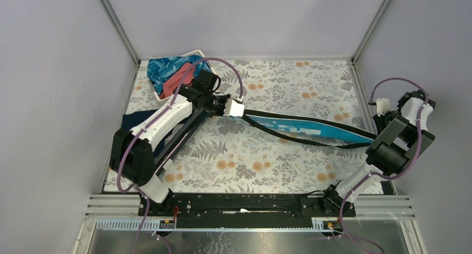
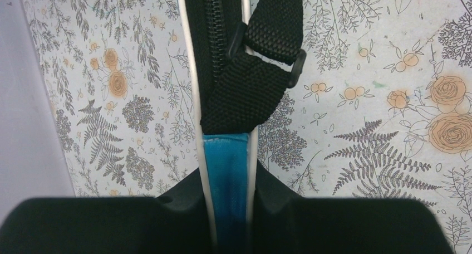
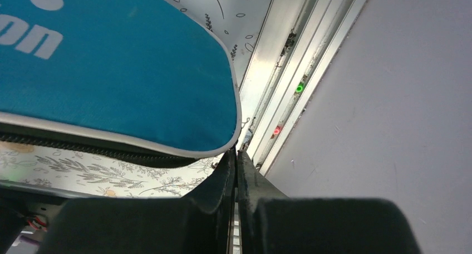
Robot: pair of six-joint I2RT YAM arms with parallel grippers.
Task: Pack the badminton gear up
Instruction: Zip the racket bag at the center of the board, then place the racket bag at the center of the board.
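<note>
blue racket-shaped fabric bag (image 1: pixel 300 126) strung between both my jaws
left gripper (image 2: pixel 228 209) clenched on its narrow end, black webbing strap (image 2: pixel 250 92) just ahead; right gripper (image 3: pixel 236 170) clenched on the rounded end's rim.

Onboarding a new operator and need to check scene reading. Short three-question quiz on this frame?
1. True or false: the left end effector is shut on the narrow end of the blue bag.
2. Where does the white basket sit on the table? A far-left corner; B far-right corner; C near edge, centre.
3. Fill in: the webbing strap on the bag is coloured ___.
Key: 1 true; 2 A; 3 black.
</note>
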